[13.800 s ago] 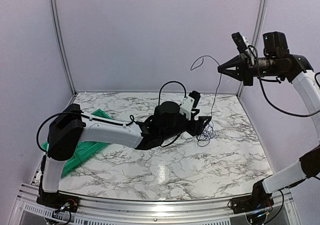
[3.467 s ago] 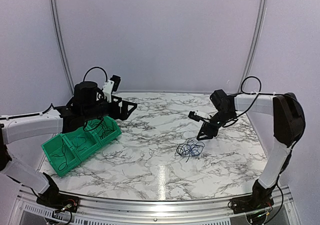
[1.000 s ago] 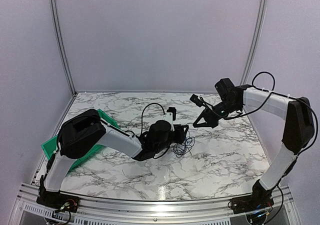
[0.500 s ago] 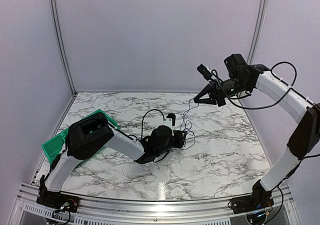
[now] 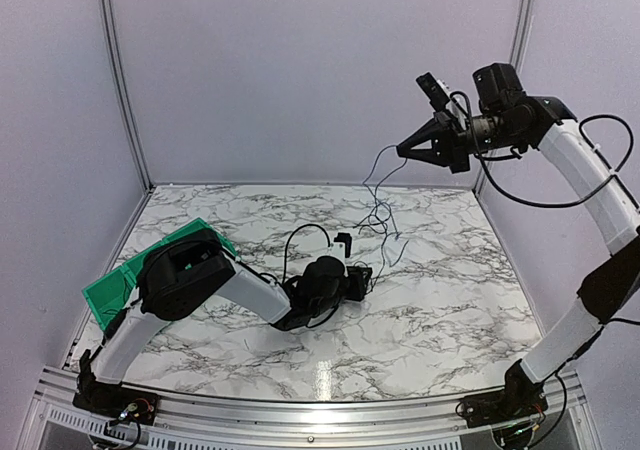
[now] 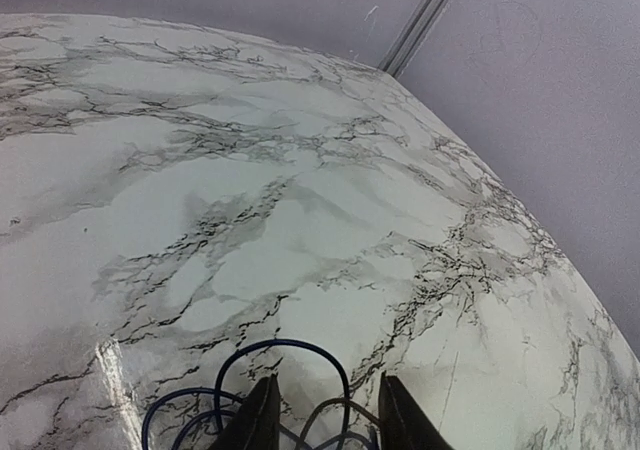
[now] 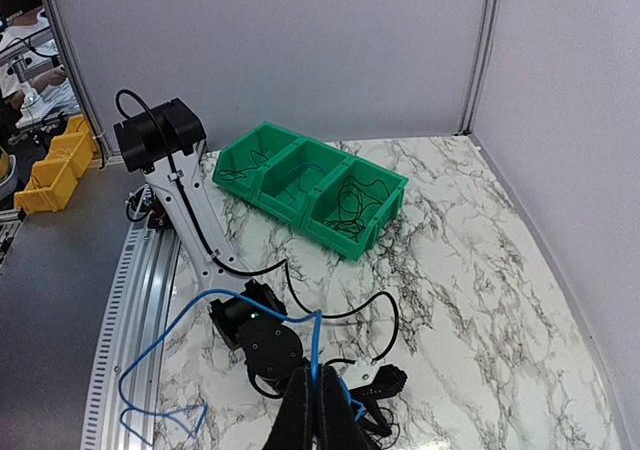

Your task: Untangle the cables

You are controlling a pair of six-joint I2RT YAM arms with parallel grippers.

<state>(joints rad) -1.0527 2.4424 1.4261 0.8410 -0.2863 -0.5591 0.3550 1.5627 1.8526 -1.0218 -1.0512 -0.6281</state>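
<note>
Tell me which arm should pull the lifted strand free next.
Probably right: the right end effector is raised, pinching a blue strand; the left end effector sits low, straddling the cables.

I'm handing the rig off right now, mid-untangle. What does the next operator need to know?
Left gripper: low on the marble table, fingers apart around blue loops of the cable bundle; a firm grip cannot be confirmed.
Right gripper: raised high, shut on a blue cable that trails down to the bundle.
Done: some cables lie in the green bin.
Left: draw this strand free of the bundle, bin it, then work through the rest of the tangle.
</note>
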